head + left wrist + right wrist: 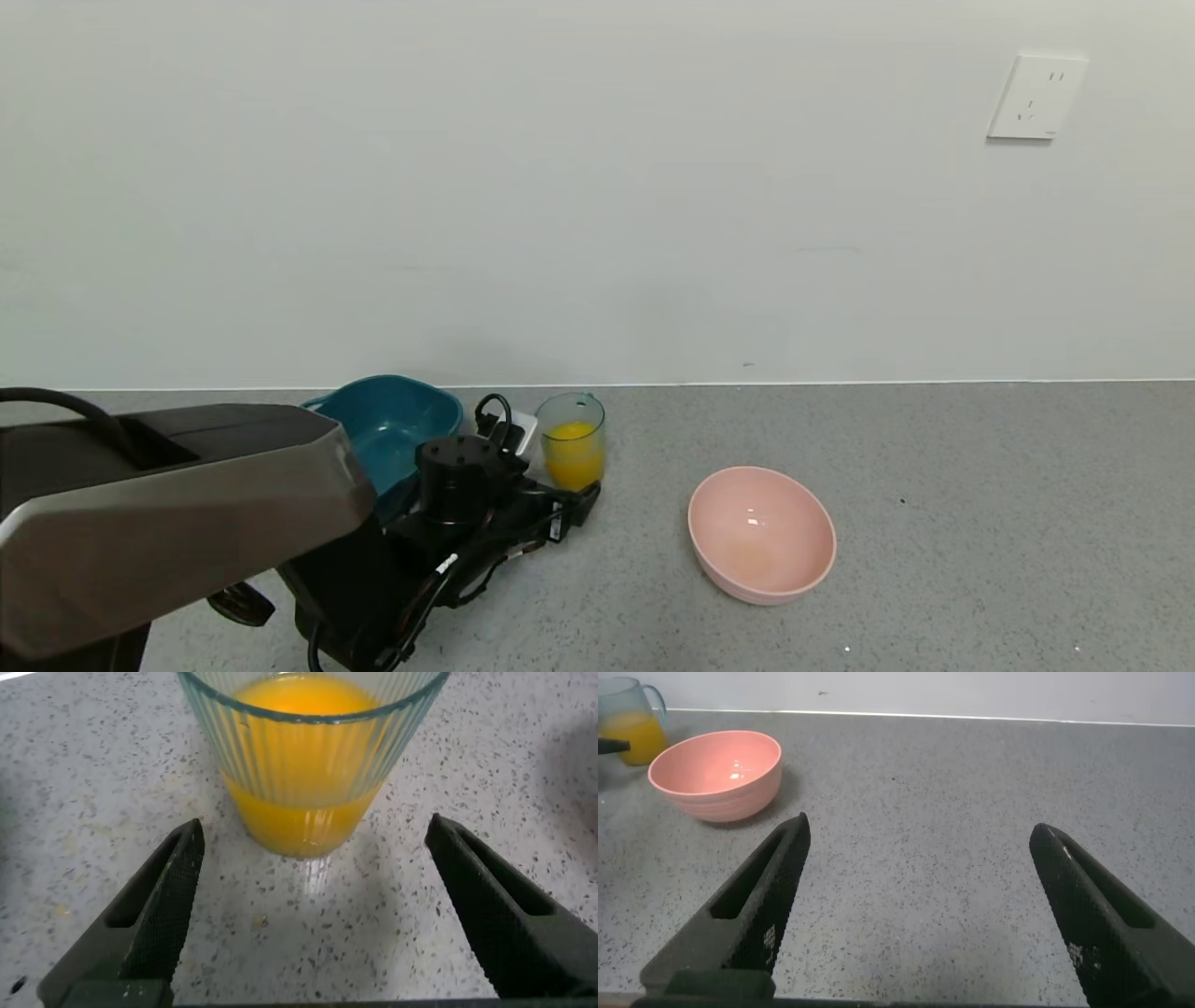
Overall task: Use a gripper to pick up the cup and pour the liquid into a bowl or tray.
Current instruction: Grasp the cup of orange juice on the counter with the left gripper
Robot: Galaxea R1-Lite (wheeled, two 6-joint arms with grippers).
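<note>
The cup [571,439] is a ribbed, blue-green tinted tumbler standing upright on the grey speckled counter, about half full of orange liquid [572,455]. My left gripper [574,493] sits low on the counter just in front of it. In the left wrist view this gripper [315,826] is open wide. The cup [308,756] fills the gap ahead of the fingertips [187,845], and neither finger touches it. The pale pink bowl [761,532] stands to the cup's right. My right gripper [920,826] hovers open over bare counter, far from the bowl [715,773], and is out of the head view.
A dark teal tub [392,429] stands left of the cup, close behind my left wrist. The white wall [597,187] runs right behind the cup and tub. Grey counter [980,523] stretches to the right of the bowl.
</note>
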